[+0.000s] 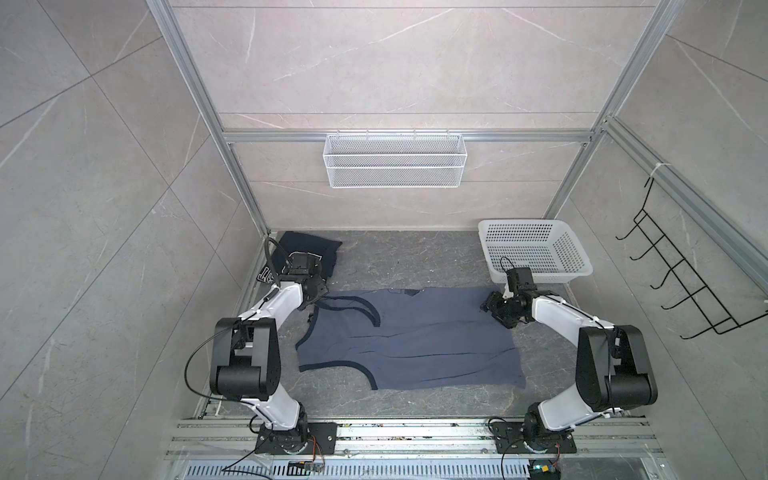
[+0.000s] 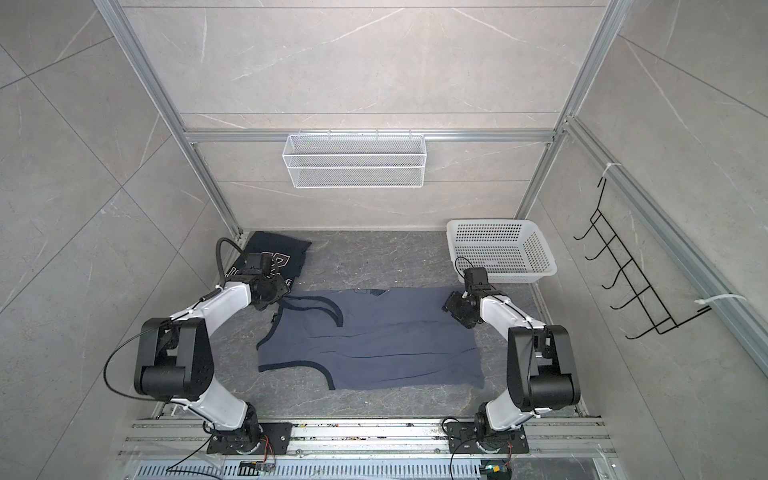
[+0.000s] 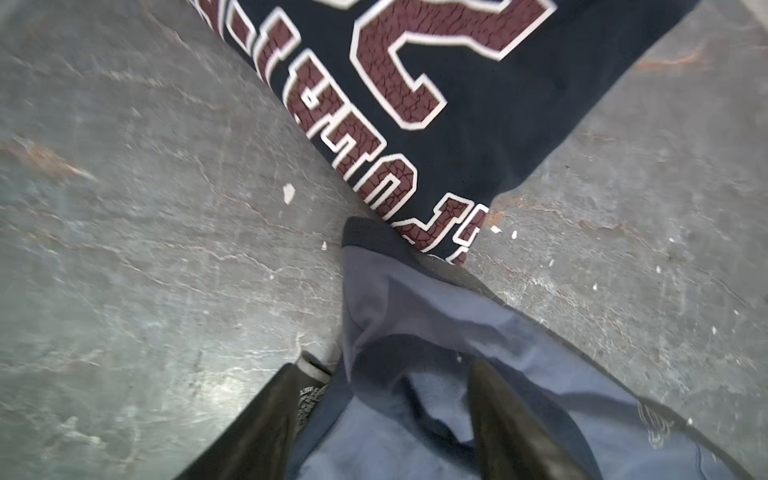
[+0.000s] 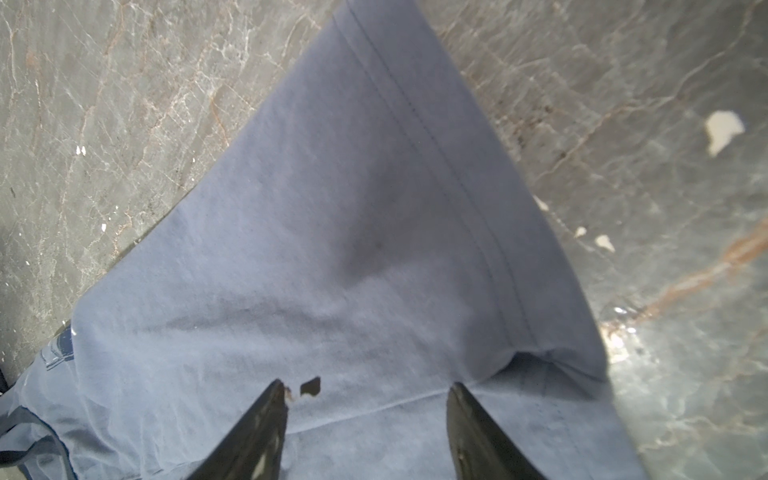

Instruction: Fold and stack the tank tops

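Note:
The slate-blue tank top [image 1: 415, 336] [image 2: 374, 336] lies spread flat mid-table, straps to the left and hem to the right. The dark navy tank top [image 1: 309, 247] [image 2: 276, 249] sits folded in the far left corner; its maroon print [image 3: 399, 75] shows in the left wrist view. My left gripper [image 1: 314, 299] [image 2: 270, 298] [image 3: 392, 365] is at the far strap [image 3: 374, 299], jaws apart with bunched strap cloth between them. My right gripper [image 1: 491, 306] [image 2: 451, 306] [image 4: 366, 384] stands open over the far hem corner [image 4: 374, 208], fingers straddling the cloth.
A white perforated basket [image 1: 515, 223] [image 2: 484, 224] stands at the back right, just behind the right wrist. A white wire basket [image 1: 395, 160] hangs on the back wall. A black hook rack [image 1: 673, 270] hangs on the right wall. Grey stone tabletop [image 1: 415, 257] surrounds the shirts.

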Controlling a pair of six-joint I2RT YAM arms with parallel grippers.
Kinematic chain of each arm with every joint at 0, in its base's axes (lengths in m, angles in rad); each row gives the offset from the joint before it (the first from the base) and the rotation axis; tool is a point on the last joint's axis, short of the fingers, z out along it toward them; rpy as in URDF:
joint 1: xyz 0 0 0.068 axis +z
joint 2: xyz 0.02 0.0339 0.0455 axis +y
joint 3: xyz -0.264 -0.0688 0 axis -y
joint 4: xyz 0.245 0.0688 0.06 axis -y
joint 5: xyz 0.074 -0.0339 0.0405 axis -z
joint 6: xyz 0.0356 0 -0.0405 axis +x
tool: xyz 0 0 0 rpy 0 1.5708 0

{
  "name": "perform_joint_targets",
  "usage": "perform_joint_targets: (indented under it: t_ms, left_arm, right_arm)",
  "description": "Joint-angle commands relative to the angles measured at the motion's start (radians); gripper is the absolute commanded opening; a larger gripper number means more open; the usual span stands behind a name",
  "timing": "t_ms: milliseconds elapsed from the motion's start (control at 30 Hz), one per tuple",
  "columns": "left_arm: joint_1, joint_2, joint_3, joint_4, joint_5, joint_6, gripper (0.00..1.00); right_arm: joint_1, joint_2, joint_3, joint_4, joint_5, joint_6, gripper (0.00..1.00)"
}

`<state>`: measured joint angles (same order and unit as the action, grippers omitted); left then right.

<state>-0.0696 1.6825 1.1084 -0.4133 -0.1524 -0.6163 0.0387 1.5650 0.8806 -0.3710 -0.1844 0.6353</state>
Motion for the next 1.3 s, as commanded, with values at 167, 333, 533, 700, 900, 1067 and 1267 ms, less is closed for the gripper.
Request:
perform_joint_targets:
  t_ms: [167,333,533,700,900,1067,1267]
  left_arm:
    - [-0.002,0.09,0.074,-0.08,-0.001,0.003,0.46]
    - [-0.002,0.046,0.011,-0.011,-0.003,0.0,0.26]
    - [0.007,-0.091,-0.172,0.196,-0.007,-0.004,0.11]
    - [0.039,-0.167,-0.274,0.32,-0.004,-0.013,0.09]
    - [0.081,-0.099,-0.257,0.312,0.035,0.0,0.14]
    - [0.093,-0.068,-0.254,0.285,0.001,-0.027,0.2]
    - [0.092,-0.084,-0.236,0.255,0.054,-0.016,0.45]
  right_arm:
    - [-0.001,0.021,-0.004,-0.024,-0.006,-0.019,0.63]
    - [-0.002,0.035,0.002,-0.028,0.006,-0.02,0.63]
    - [-0.001,0.046,0.004,-0.033,0.021,-0.019,0.63]
    - [-0.002,0.089,0.021,-0.055,0.035,-0.019,0.63]
    - [-0.001,0.113,0.026,-0.075,0.082,-0.003,0.63]
    - [-0.002,0.102,0.022,-0.075,0.094,0.003,0.63]
    - [-0.001,0.05,0.021,-0.072,0.073,-0.011,0.63]
